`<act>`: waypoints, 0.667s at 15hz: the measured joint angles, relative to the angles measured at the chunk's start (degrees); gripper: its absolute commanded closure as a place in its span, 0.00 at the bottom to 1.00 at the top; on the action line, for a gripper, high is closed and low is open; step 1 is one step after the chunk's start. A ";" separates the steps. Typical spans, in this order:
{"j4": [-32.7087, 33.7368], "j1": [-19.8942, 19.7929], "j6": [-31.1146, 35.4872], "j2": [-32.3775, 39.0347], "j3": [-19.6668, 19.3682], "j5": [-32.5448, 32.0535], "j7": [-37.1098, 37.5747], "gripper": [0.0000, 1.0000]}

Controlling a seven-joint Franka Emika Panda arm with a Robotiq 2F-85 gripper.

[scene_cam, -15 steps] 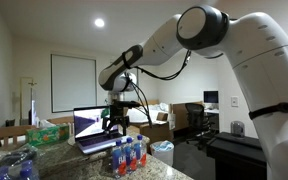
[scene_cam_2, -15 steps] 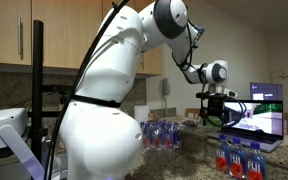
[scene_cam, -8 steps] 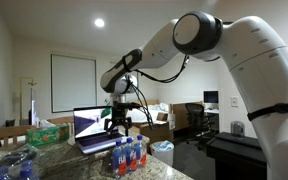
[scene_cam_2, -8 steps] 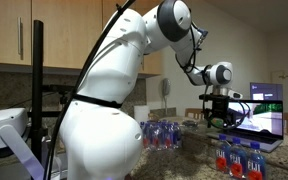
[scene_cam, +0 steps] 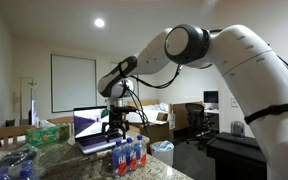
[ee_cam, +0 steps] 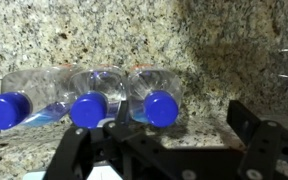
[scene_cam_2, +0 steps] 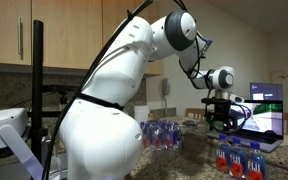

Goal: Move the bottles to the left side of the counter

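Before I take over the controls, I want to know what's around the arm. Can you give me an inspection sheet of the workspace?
Surface: speckled granite counter.
Job's things: bottles clustered upright near the counter's edge.
Clutter: open laptop, green tissue box, bluish plastic bag.
Grippers: gripper open, empty, above the bottles.
Cables: black cable looping along the forearm.
Surroundings: office chair, wooden cabinets.
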 measured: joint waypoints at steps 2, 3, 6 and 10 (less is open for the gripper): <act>1.46 0.03 -0.05 1.22 -0.08 0.00 1.31 0.00; 2.03 0.03 -0.21 1.66 -0.16 0.00 1.84 0.00; 3.18 0.03 -1.34 2.29 -0.52 0.00 3.64 0.00; 3.50 0.03 -2.69 2.30 -0.88 -0.06 5.29 0.00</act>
